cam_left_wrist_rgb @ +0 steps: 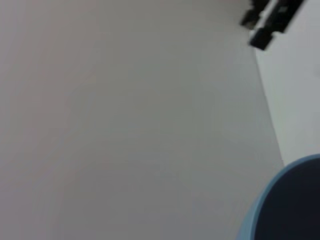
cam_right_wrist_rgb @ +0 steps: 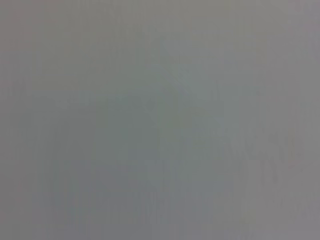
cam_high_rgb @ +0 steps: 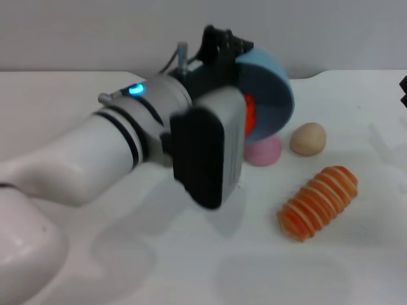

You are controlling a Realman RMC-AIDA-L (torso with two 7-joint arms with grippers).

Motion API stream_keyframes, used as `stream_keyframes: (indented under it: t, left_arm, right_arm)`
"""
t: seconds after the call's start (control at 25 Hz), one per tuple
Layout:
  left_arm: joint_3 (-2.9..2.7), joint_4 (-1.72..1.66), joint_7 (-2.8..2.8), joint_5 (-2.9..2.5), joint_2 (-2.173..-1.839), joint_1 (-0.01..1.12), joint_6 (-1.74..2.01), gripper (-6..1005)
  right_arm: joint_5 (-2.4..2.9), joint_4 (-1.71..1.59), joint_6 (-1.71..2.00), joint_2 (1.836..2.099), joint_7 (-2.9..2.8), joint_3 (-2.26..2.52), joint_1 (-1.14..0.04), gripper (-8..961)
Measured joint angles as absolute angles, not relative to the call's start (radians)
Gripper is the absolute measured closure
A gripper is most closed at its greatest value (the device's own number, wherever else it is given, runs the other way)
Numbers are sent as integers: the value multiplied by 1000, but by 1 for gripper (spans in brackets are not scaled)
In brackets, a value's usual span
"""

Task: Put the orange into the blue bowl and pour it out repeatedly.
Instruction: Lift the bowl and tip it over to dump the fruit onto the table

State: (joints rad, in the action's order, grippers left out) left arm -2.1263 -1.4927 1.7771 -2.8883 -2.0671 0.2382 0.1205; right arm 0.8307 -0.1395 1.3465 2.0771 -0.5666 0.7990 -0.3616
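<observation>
Up above the white table (cam_high_rgb: pixel 127 267), the left gripper (cam_high_rgb: pixel 224 56) is clenching the round light-blue plastic bowl (cam_high_rgb: pixel 270 95), tipping it sideways. A bright red-orange soft toy orange (cam_high_rgb: pixel 249 117) is showing inside (mostly hidden by the wrist). Below are lying a pink ball (cam_high_rgb: pixel 264 152), a beige ball (cam_high_rgb: pixel 308 138) and a striped orange-and-cream bread-like piece (cam_high_rgb: pixel 320 201).

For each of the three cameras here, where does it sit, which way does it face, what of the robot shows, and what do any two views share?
Head view: from the robot's head, looking forward and down at the white table; the left arm fills the middle, its left gripper holding the blue bowl tipped, the orange inside.
Left wrist view: on the left wrist, facing mostly a blank surface; dark gripper fingertips seen at the top right.
Right wrist view: on the right wrist; plain grey, nothing recognisable.
Shared: the blue bowl's rim appears in both head and left wrist views.
</observation>
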Motion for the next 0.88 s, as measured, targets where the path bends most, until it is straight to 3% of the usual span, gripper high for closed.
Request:
stream_keyframes:
  t: [0.36,0.72,0.88]
  left_arm:
    - [-2207,-1386,1563,-2889,-2069,194,-176,999]
    - [-2182,-1392,1604,-2814,-2074,185,-163,999]
    - [-2051,-1467,1724,-2574,-2073,227,16,999]
  right_arm:
    - [829,-140,1342,2077,-566,793,-359,217]
    - [806,-122,1341,2077,-574,769,-362,216]
    - [738,-92,1343,2075,-647,748,-368,216]
